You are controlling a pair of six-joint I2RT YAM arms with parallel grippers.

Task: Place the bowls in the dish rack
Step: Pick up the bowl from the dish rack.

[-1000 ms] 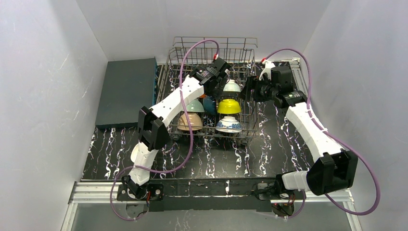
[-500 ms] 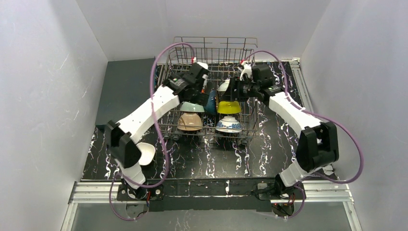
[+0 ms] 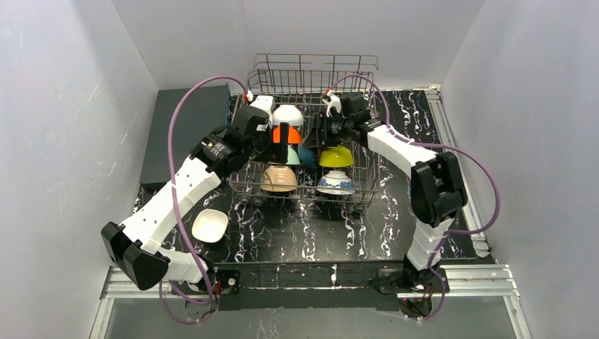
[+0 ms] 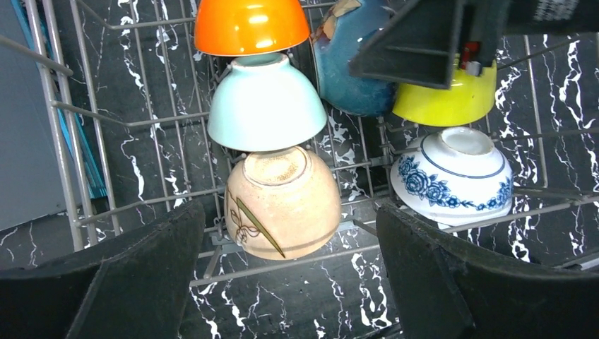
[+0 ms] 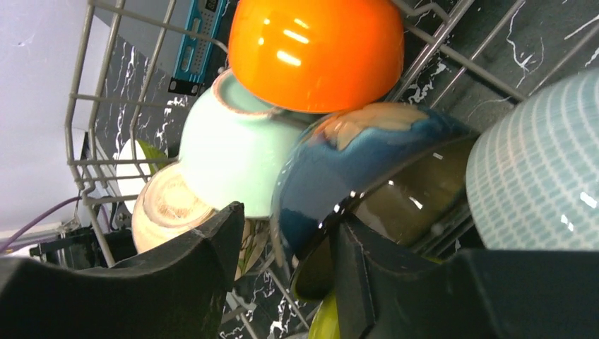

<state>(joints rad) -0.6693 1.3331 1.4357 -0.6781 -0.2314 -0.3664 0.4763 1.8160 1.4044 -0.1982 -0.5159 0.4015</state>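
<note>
The silver wire dish rack (image 3: 315, 59) stands at the back middle. In it sit a white bowl (image 3: 287, 114), an orange bowl (image 3: 286, 134), a mint bowl (image 3: 285, 155), a tan bowl (image 3: 278, 178), a dark blue bowl (image 3: 306, 155), a yellow bowl (image 3: 336, 156) and a blue-and-white bowl (image 3: 336, 182). Another white bowl (image 3: 210, 224) lies on the table in front. My left gripper (image 4: 288, 220) hangs wide open and empty above the tan bowl (image 4: 281, 201). My right gripper (image 5: 286, 222) is open, its jaws astride the dark blue bowl's rim (image 5: 353, 155), one finger (image 5: 367, 268) inside the bowl.
A flat dark grey slab (image 3: 185, 134) lies left of the rack. A pale patterned bowl (image 5: 537, 169) sits right of the dark blue one. Rack wires (image 4: 60, 141) rise on the left side. White walls close in on three sides.
My left arm has risen and shifted slightly left over the rack, uncovering the white and orange bowls. My right gripper has moved left into the rack onto the dark blue bowl's rim.
</note>
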